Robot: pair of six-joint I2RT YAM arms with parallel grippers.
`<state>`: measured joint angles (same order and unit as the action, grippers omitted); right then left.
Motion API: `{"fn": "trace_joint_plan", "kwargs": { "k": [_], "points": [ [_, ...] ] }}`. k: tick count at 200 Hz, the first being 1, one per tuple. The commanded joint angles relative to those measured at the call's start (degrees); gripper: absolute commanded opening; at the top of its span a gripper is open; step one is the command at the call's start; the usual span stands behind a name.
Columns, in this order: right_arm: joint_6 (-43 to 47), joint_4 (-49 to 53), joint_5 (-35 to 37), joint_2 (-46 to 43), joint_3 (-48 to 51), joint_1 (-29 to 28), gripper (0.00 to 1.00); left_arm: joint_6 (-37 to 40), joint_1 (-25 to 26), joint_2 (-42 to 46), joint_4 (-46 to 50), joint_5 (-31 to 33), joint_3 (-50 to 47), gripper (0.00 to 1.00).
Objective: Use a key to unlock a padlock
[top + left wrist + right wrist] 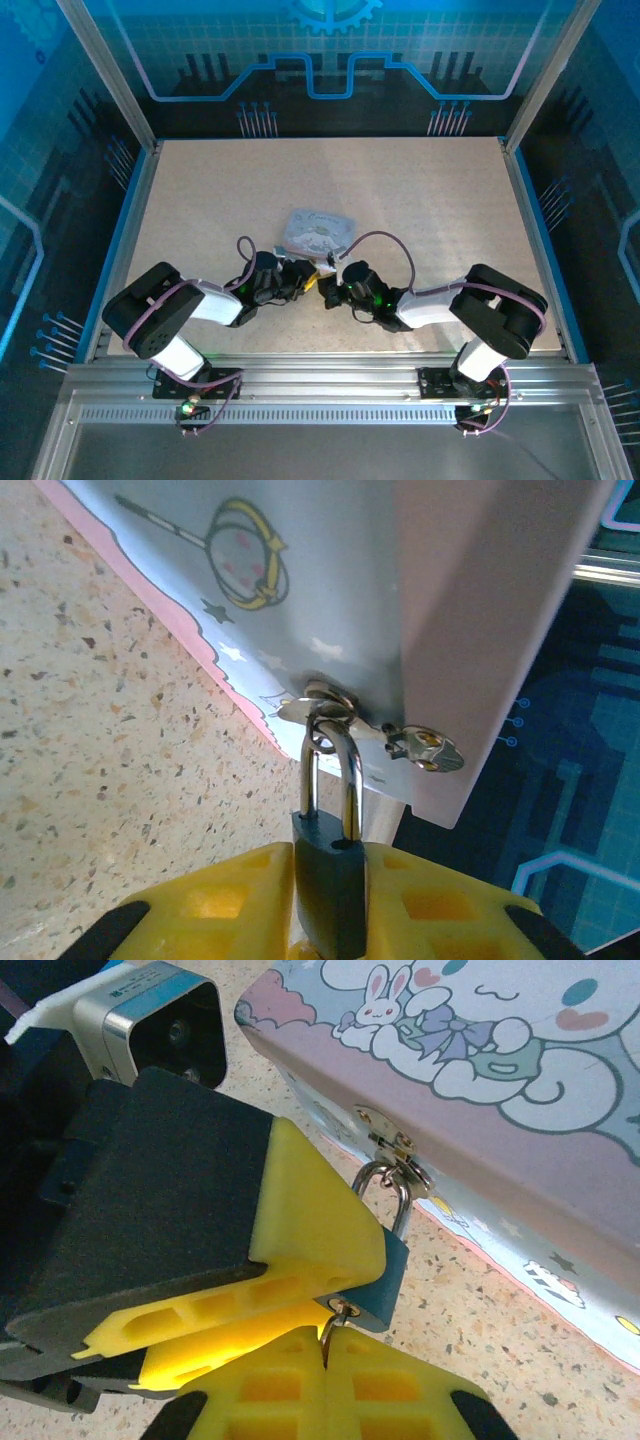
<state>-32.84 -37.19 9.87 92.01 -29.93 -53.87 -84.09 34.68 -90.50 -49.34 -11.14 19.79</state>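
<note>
- Arm bases: the two arms are bolted at the near edge of the table (pixel 420 190) and reach inward, so their wrists meet near the table's middle.
- Right gripper (pixel 325 1365): its yellow fingertips are pressed together on the key (pixel 335 1315). Only a thin metallic sliver of the key shows above the pads.
- The key: it rises from between the right fingertips to the underside of the padlock (pixel 330 870) and touches it there. How far it enters the body cannot be told.
- Left gripper (pixel 330 930): its jaws are narrowed and clamp the padlock's dark body from both sides, with a yellow pad flat against each face.
- The padlock: it is held off the table between the two grippers, just in front of the tin box (pixel 480 1060). Its silvery shackle (pixel 345 765) points up towards the box.
- Shackle and hasp: the shackle passes through the metal hasp (pixel 325 702) on the front wall of the box. Both legs of the shackle enter the padlock's body.
- Tin box: it is pale lavender-blue with a cartoon lid and a pink lower edge. It rests on the speckled table directly beyond the grippers.
</note>
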Motion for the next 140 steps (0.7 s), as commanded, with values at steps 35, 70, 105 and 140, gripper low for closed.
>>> {"fn": "trace_joint_plan", "kwargs": {
  "k": [35,70,105,140],
  "points": [
    [-1.83,-4.47,-0.64,-1.22,0.03,0.44,0.00,0.38,0.93,0.29,0.08,-1.03,0.10,0.31],
    [-3.51,-4.74,-1.07,-1.43,0.60,0.78,0.00,1.32,0.70,2.17,2.22,-0.69,0.16,0.35],
    [-5.93,-5.17,-1.78,-1.61,1.60,1.30,0.00,4.02,0.06,6.90,8.65,0.19,0.60,0.44],
    [-8.61,-5.34,-2.31,-2.09,2.59,1.66,0.00,7.13,-0.89,12.86,16.80,1.64,1.06,0.54]
  ]
}}
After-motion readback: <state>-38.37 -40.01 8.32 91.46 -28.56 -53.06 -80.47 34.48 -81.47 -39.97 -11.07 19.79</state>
